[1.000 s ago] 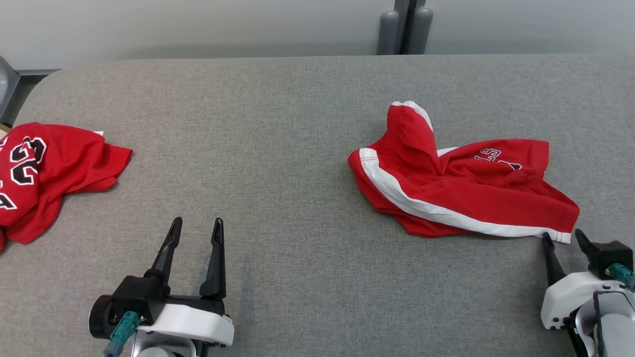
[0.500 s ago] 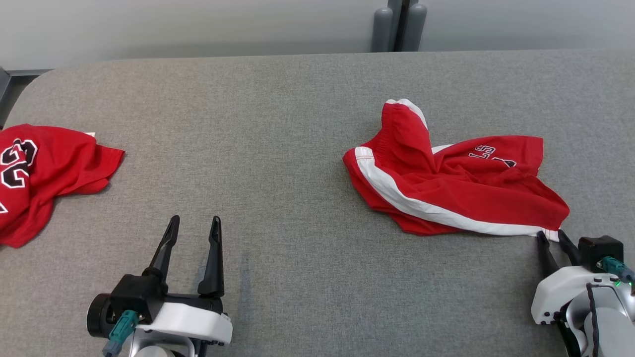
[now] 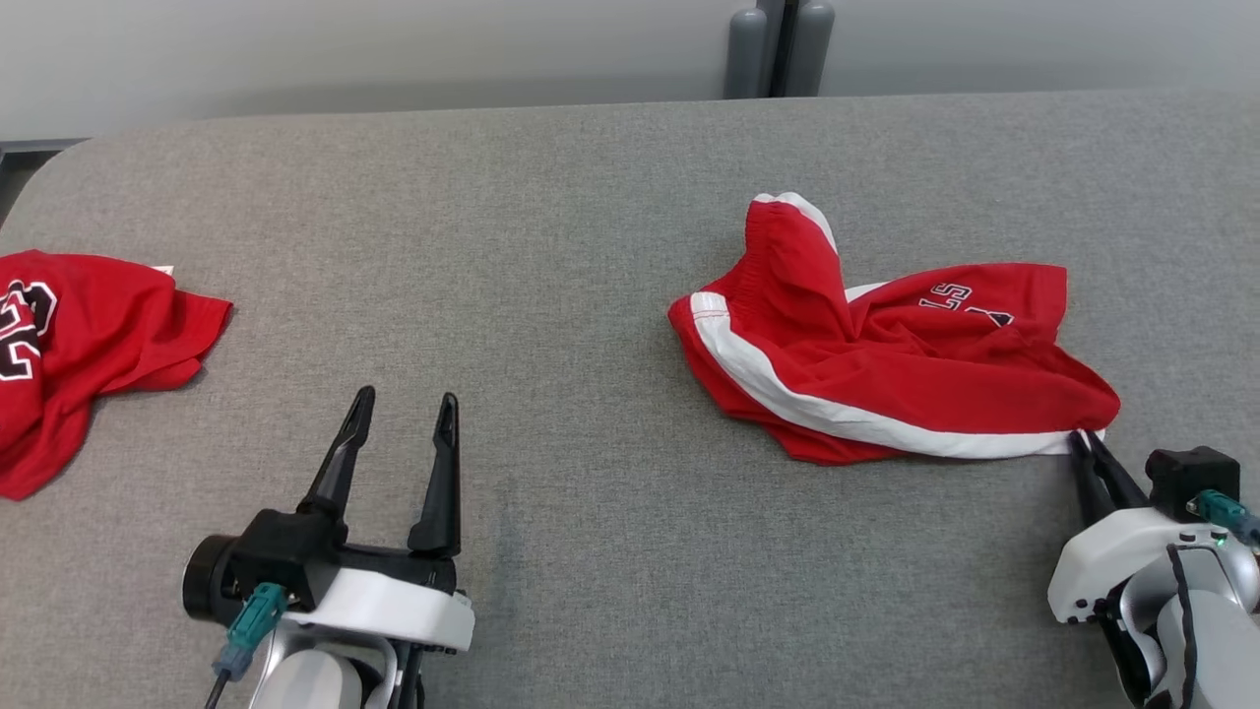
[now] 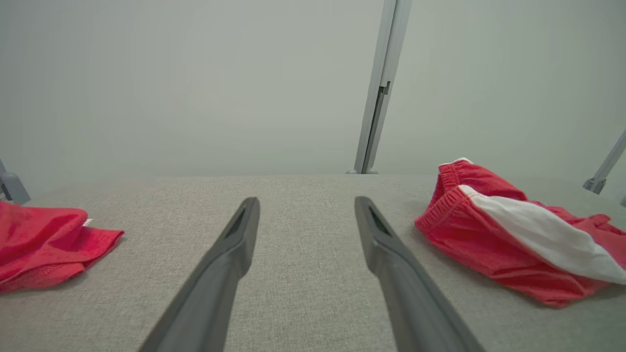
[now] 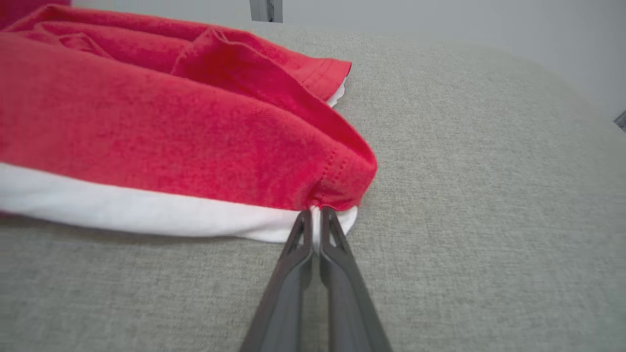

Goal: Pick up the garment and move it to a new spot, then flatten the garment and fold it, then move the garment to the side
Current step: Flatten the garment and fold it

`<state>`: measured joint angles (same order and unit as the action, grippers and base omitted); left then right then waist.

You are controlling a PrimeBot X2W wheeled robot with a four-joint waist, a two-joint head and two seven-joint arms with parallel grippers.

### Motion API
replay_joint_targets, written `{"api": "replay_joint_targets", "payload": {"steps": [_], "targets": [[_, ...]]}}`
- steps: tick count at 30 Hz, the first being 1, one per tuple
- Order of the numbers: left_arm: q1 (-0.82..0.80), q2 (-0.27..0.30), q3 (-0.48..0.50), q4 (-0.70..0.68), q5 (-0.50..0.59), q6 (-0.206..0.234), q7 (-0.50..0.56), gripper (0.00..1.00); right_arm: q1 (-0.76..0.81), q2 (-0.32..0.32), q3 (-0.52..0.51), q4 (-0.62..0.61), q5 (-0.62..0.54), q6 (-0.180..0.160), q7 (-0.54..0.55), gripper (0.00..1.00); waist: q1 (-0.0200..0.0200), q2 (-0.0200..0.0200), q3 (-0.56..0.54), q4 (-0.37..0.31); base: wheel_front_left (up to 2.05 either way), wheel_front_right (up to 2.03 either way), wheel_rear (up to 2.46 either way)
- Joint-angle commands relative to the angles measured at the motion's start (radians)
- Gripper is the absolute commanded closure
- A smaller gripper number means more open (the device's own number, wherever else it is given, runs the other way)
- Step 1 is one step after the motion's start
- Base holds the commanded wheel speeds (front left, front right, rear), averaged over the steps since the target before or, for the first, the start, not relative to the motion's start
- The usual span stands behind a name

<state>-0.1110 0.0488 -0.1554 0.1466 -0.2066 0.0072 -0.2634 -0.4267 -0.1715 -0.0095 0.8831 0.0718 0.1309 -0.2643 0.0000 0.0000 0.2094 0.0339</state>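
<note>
So the right gripper (image 5: pixel 316 211) is pinched fully together on the white-trimmed hem corner of the red shorts (image 3: pixel 886 364). The rest of the shorts spreads away from its fingertips, ahead and to the left, in a crumpled heap on the grey padded table (image 3: pixel 551 246). Meanwhile the left gripper (image 3: pixel 406 402) has its 2 fingers spread wide with nothing between them, well apart from the shorts off to its right. A 2nd red garment (image 3: pixel 69 335) with black numbers lies off to its left.
</note>
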Motion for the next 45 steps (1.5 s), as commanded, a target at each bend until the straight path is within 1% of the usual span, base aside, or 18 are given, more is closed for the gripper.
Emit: {"api": "replay_joint_targets", "payload": {"steps": [1, 2, 3, 8, 11, 15, 18, 25, 28, 31, 34, 40, 45], "targets": [[-0.031, 0.003, -0.009, -0.004, 0.009, -0.013, -0.002, 0.0, 0.022, -0.009, -0.003, -0.053, 0.003, 0.0, 0.0, 1.0, 0.0, 0.0, -0.004, -0.009, 0.0, 0.0, 0.0], [-0.031, 0.003, -0.009, -0.004, 0.009, -0.013, -0.002, 0.0, 0.022, -0.009, -0.003, -0.053, 0.003, 0.0, 0.0, 1.0, 0.0, 0.0, -0.004, -0.009, 0.0, 0.0, 0.0], [-0.045, 0.003, -0.017, -0.002, 0.011, -0.022, -0.002, 0.0, 0.036, -0.009, -0.005, -0.086, 0.002, 0.0, 0.0, 1.0, 0.0, 0.0, -0.005, -0.014, 0.0, 0.0, 0.0], [-0.133, 0.004, -0.09, 0.062, 0.02, -0.084, -0.001, 0.0, 0.119, 0.007, -0.022, -0.252, -0.026, 0.0, 0.0, 1.0, 0.0, 0.0, -0.012, -0.042, 0.0, 0.0, 0.0], [-0.222, 0.015, -0.165, 0.129, 0.032, -0.117, 0.059, 0.0, 0.161, 0.017, -0.025, -0.326, -0.05, 0.0, 0.0, 1.0, 0.0, 0.0, -0.012, -0.057, 0.0, 0.0, 0.0], [-0.351, 0.03, -0.272, 0.221, 0.024, -0.135, 0.19, 0.0, 0.202, 0.023, -0.019, -0.375, -0.066, 0.0, 0.0, 1.0, 0.0, 0.0, -0.009, -0.068, 0.0, 0.0, 0.0], [-0.437, 0.026, -0.319, 0.285, 0.012, -0.137, 0.253, 0.0, 0.213, 0.033, -0.009, -0.386, -0.068, 0.0, 0.0, 1.0, 0.0, 0.0, -0.001, -0.076, 0.0, 0.0, 0.0], [-0.596, 0.015, -0.394, 0.458, -0.014, -0.136, 0.365, 0.0, 0.198, 0.039, 0.029, -0.38, -0.05, 0.0, 0.0, 1.0, 0.0, 0.0, 0.023, -0.094, 0.0, 0.0, 0.0], [-0.648, 0.01, -0.423, 0.518, -0.035, -0.137, 0.395, 0.0, 0.192, 0.042, 0.041, -0.378, -0.049, 0.0, 0.0, 1.0, 0.0, 0.0, 0.035, -0.1, 0.0, 0.0, 0.0], [-0.689, 0.006, -0.459, 0.558, -0.065, -0.137, 0.4, 0.0, 0.187, 0.04, 0.051, -0.375, -0.046, 0.0, 0.0, 1.0, 0.0, 0.0, 0.045, -0.105, 0.0, 0.0, 0.0], [-0.716, 0.003, -0.527, 0.58, -0.115, -0.137, 0.425, 0.0, 0.179, 0.034, 0.06, -0.371, -0.044, 0.0, 0.0, 1.0, 0.0, 0.0, 0.053, -0.107, 0.0, 0.0, 0.0], [-0.739, 0.005, -0.676, 0.568, -0.257, -0.137, 0.473, 0.0, 0.175, 0.024, 0.06, -0.37, -0.037, 0.0, 0.0, 1.0, 0.0, 0.0, 0.062, -0.106, 0.0, 0.0, 0.0], [-0.736, 0.038, -0.752, 0.542, -0.33, -0.137, 0.472, 0.0, 0.185, 0.018, 0.049, -0.376, -0.041, 0.0, 0.0, 1.0, 0.0, 0.0, 0.061, -0.098, 0.0, 0.0, 0.0]]}}
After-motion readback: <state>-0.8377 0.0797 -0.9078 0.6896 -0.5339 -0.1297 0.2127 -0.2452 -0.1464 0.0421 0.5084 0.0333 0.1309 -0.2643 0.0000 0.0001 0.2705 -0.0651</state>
